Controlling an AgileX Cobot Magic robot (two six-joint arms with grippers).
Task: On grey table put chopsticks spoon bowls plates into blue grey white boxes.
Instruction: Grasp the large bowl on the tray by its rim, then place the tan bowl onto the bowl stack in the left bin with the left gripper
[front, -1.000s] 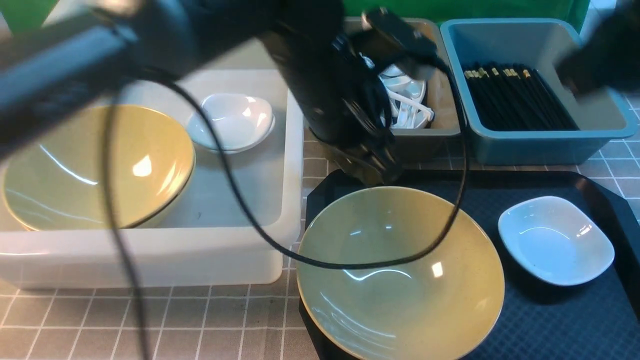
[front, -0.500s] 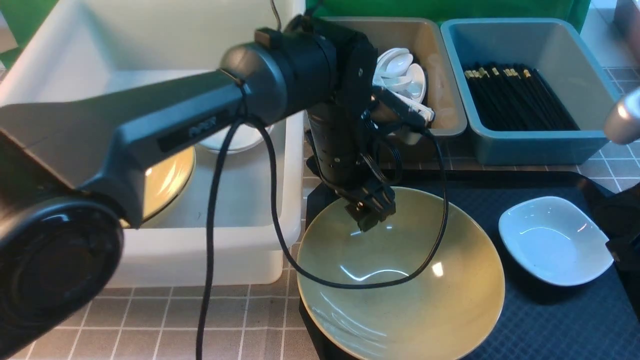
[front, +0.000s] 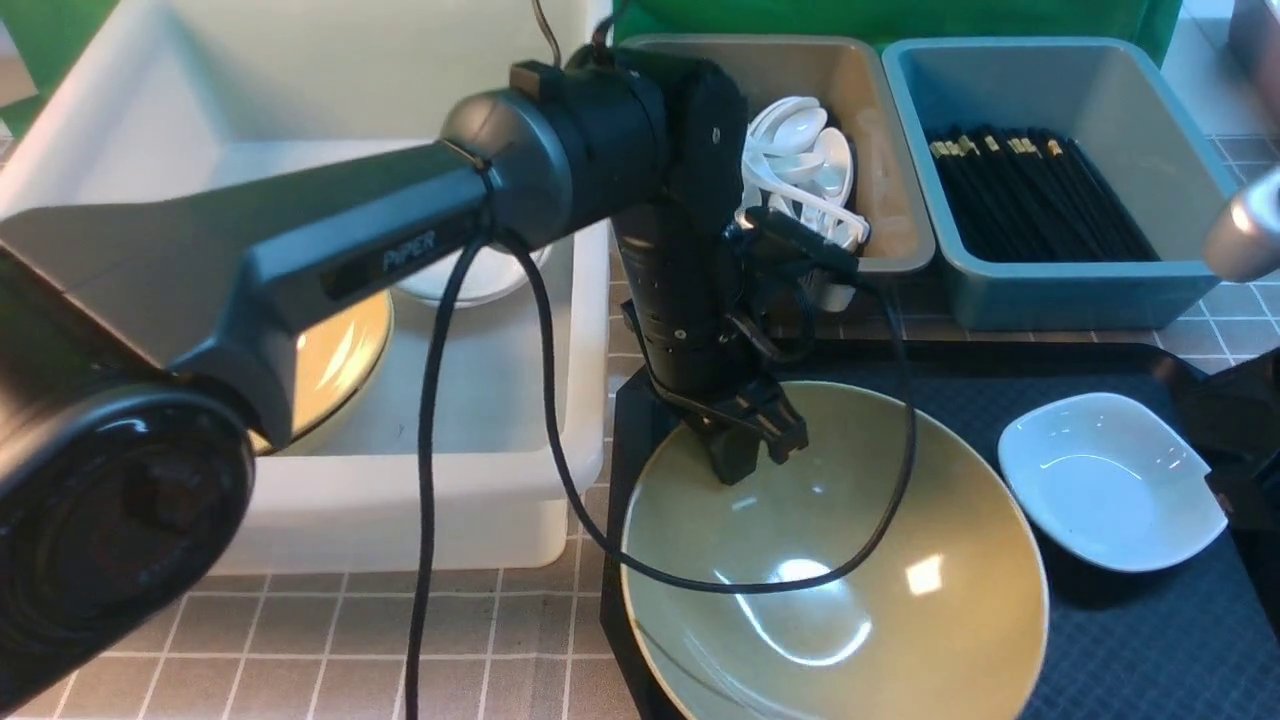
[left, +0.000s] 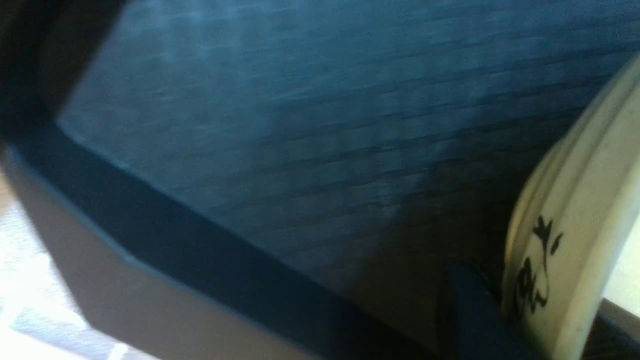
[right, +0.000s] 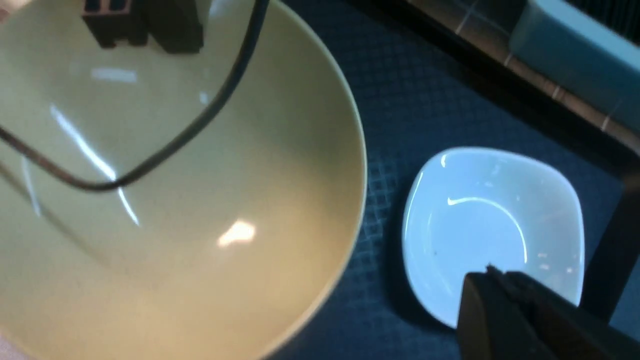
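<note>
Bowl (front: 860, 600) tilts, rim clamped by the left tool (front: 755, 445).

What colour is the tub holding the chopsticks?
Teal-blue tub; best in the front view.

Front view: bright and sharp; white glare patches on the wide glossy yellow-green bowl (front: 840, 540), shadow beside the small glossy white dish (front: 1110, 480). Left wrist view: dim, bluish, grainy, soft; lower corner overexposed. Right wrist view: clear, moderately lit; orange-tinged highlight in bowl.
</note>
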